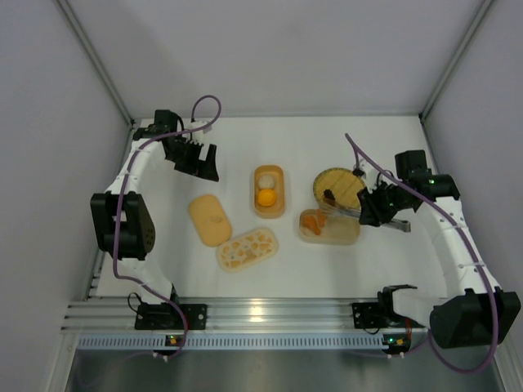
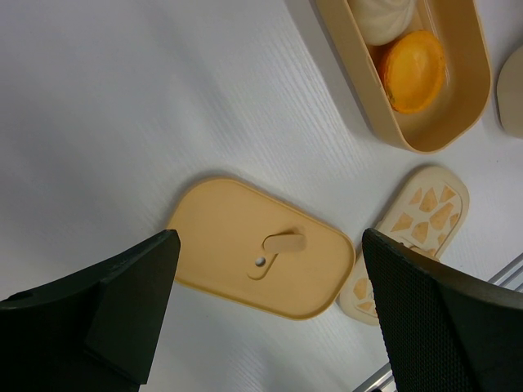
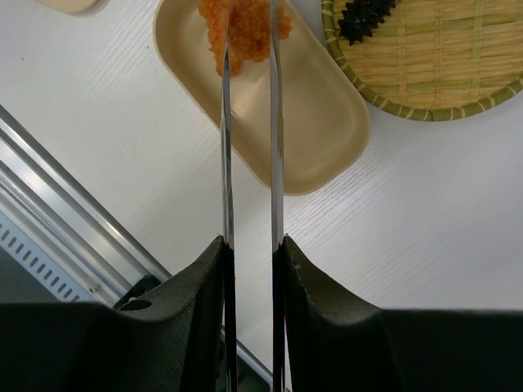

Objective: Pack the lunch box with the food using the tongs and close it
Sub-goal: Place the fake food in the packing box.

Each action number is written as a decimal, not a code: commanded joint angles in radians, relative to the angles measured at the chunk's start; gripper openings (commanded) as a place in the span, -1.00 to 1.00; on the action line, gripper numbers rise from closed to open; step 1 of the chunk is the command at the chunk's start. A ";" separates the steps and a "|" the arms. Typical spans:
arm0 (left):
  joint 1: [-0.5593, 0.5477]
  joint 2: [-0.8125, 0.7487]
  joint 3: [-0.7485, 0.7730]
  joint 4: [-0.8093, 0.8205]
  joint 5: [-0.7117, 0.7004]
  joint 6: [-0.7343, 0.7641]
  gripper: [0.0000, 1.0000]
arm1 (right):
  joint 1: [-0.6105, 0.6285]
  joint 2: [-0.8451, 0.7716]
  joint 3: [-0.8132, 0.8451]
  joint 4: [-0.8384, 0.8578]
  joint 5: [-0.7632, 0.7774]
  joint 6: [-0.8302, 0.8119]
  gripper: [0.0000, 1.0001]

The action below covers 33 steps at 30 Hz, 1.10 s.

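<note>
Here, top view: we see the right claw [image 1: 380, 204] pinching the tongs [image 1: 347, 213], their long axis pointing left over the lunch box [image 1: 347, 237]; the left claw [image 1: 196, 167] sits well apart.
Left wrist: our left claw hangs spread above a lid [image 2: 237, 237].
Right wrist: tong tips meet the orange chunks [image 3: 245, 28]; the dark piece [image 3: 364, 16] lies near, on the plate [image 3: 433, 73] beside the box.

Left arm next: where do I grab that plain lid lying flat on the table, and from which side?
Come straight down with the open left gripper and pinch the plain lid across its short width, on the long edges. It lies flat and its rim looks thick enough to catch. The centre tab looks too low.
</note>
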 commanded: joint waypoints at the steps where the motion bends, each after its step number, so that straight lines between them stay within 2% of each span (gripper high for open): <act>1: 0.002 0.003 0.027 0.001 0.026 0.008 0.96 | 0.017 -0.033 -0.016 -0.046 -0.004 -0.067 -0.62; 10: 0.002 0.006 0.033 0.005 0.033 0.001 0.96 | 0.017 0.013 -0.049 -0.004 0.028 -0.067 -0.49; 18: 0.002 0.008 0.036 0.000 0.023 0.007 0.96 | 0.017 0.022 -0.026 -0.013 0.018 -0.078 -0.19; 28: 0.002 0.026 0.048 0.005 0.034 0.004 0.96 | 0.017 0.004 0.022 -0.027 0.005 -0.065 -0.20; 33: 0.002 0.034 0.059 0.005 0.037 0.004 0.96 | 0.011 0.011 0.072 0.024 -0.002 0.011 -0.24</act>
